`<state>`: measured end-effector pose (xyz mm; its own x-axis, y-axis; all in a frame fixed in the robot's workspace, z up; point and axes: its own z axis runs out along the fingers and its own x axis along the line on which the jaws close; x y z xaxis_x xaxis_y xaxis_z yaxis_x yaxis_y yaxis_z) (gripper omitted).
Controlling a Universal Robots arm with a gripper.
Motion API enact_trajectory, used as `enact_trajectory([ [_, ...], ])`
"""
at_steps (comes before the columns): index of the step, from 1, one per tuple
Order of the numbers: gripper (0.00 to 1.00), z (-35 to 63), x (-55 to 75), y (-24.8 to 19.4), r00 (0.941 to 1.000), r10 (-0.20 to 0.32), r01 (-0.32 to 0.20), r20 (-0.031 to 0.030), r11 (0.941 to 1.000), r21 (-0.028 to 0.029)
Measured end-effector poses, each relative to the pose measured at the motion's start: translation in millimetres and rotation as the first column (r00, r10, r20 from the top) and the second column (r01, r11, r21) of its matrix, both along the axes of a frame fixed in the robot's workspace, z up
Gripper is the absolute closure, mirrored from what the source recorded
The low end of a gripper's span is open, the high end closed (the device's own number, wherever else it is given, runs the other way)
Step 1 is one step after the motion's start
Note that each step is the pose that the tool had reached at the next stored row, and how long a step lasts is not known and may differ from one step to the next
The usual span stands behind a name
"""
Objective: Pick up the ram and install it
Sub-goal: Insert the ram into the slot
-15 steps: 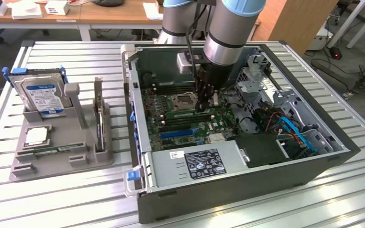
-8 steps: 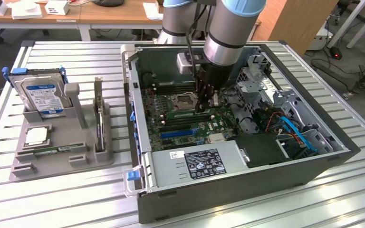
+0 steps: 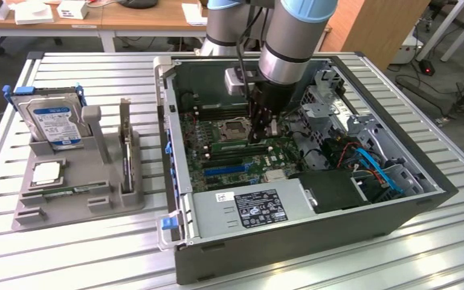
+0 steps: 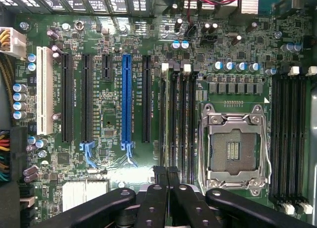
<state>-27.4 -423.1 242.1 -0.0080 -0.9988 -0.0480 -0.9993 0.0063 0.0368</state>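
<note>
Ram (image 3: 69,192): is in the gripper's fingers, at the memory slots inside the computer case (image 3: 296,241).
Gripper (image 4: 166,171): you are hanging it, fingers pressed together on the ram, over the memory slots (image 4: 179,129) on the motherboard (image 4: 109,134).

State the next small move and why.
Probably line the ram up with its slot and lower it in: the gripper is shut on it, over the motherboard.
</note>
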Motion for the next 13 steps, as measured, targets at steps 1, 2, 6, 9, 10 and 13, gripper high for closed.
enact_trajectory([
  [1,0.9,0.0,0.0,0.0,1.0,0.0,0.0,0.0,1.0,0.0],
  [2,0.9,0.0,0.0,0.0,1.0,0.0,0.0,0.0,1.0,-0.0001],
  [6,0.9,-1.1,-0.2,0.0,1.0,0.0,0.0,0.0004,1.0,0.0],
  [9,0.9,-1.8,-0.2,0.0,1.0,0.0,0.0,0.0006,1.0,0.0001],
  [10,0.9,-2.0,-0.2,0.0,1.0,0.0,0.0,0.0006,1.0,0.0],
  [13,0.9,-1.9,-0.3,0.0,1.0,-0.001,0.001,0.0005,1.0,-0.0001],
])
